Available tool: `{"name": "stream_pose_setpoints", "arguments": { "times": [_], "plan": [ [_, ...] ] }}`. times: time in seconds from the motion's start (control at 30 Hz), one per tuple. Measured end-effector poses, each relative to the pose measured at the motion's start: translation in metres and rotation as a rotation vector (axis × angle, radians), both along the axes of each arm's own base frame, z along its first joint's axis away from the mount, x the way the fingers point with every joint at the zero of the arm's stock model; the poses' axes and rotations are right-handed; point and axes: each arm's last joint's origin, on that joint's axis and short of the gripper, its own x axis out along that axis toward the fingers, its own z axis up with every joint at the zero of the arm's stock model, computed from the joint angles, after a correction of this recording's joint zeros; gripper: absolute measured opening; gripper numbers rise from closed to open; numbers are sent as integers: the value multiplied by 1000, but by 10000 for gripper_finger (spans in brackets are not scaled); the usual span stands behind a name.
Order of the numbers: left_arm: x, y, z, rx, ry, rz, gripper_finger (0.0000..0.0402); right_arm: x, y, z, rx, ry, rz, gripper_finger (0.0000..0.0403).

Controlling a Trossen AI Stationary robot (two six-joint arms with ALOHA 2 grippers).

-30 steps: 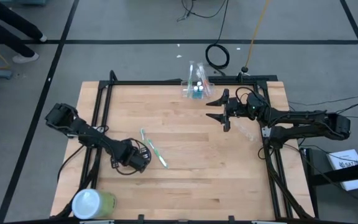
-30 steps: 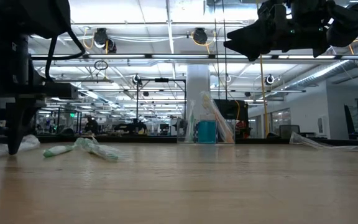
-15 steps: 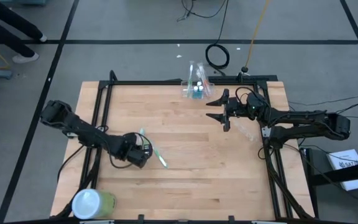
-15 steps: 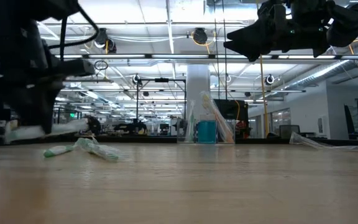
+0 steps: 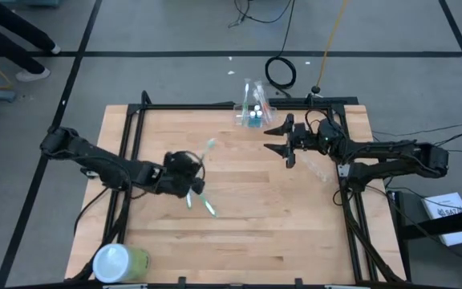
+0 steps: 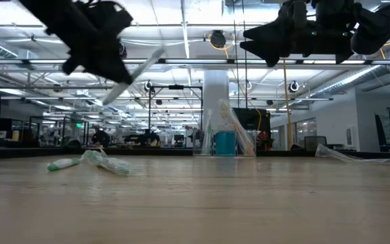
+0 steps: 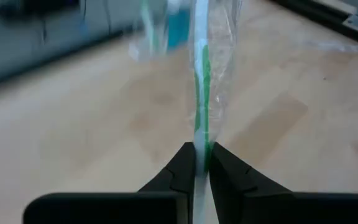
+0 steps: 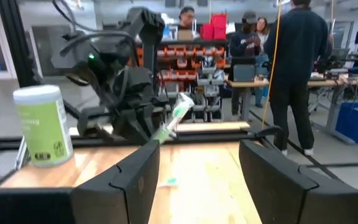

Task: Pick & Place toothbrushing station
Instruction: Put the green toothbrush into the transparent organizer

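Left gripper [image 5: 189,178]: pinched on wrapped toothbrush [image 5: 206,151], lifted, centre-left.
Right gripper [image 5: 277,140]: fingers apart, empty, upper right.
Holder [image 5: 251,115]: top table edge.
Second toothbrush: lying flat on the table.

- Two toothbrushes: one held up [image 5: 207,148], one lying on the table [image 5: 201,199]
- One clear holder [image 5: 253,107]
- One green cylinder [image 5: 119,262]
- Two arms

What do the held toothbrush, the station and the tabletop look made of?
Toothbrush: white and green handle, probably plastic, in a crinkly clear film wrapper that glints; the left tool is shut on it.
Station: clear, colourless plastic by the look, since the table edge shows through its walls.
Tabletop: light wood planks with visible seams and grain, matte finish.
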Motion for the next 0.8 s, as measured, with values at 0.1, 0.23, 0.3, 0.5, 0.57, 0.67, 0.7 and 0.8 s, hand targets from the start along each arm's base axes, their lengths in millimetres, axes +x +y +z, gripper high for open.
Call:
{"name": "stream_pose_setpoints", "arguments": {
  "times": [0.1, 0.23, 0.3, 0.5, 0.57, 0.67, 0.7, 0.8],
  "plan": [
    [13, 15, 10, 115, -4, -87, 24, 7, -3, -3, 8, -34, 3, 212],
    [26, 39, 21, 180, -41, -221, 23, 18, -7, -5, 21, -78, 11, 212],
    [31, 49, 26, 204, -72, -281, 28, 24, -8, -5, 33, -84, 18, 213],
    [45, 73, 24, 250, -116, -388, 25, 47, -10, -1, 94, -78, 51, 228],
    [51, 78, 19, 264, -125, -410, 23, 54, -11, 1, 93, -81, 58, 235],
    [58, 85, 13, 271, -141, -433, 25, 64, -14, 5, 98, -89, 61, 245],
    [60, 86, 12, 270, -151, -441, 27, 66, -15, 5, 107, -88, 62, 247],
    [63, 89, 7, 263, -151, -451, 28, 72, -17, 5, 117, -83, 63, 253]
  ]
}}
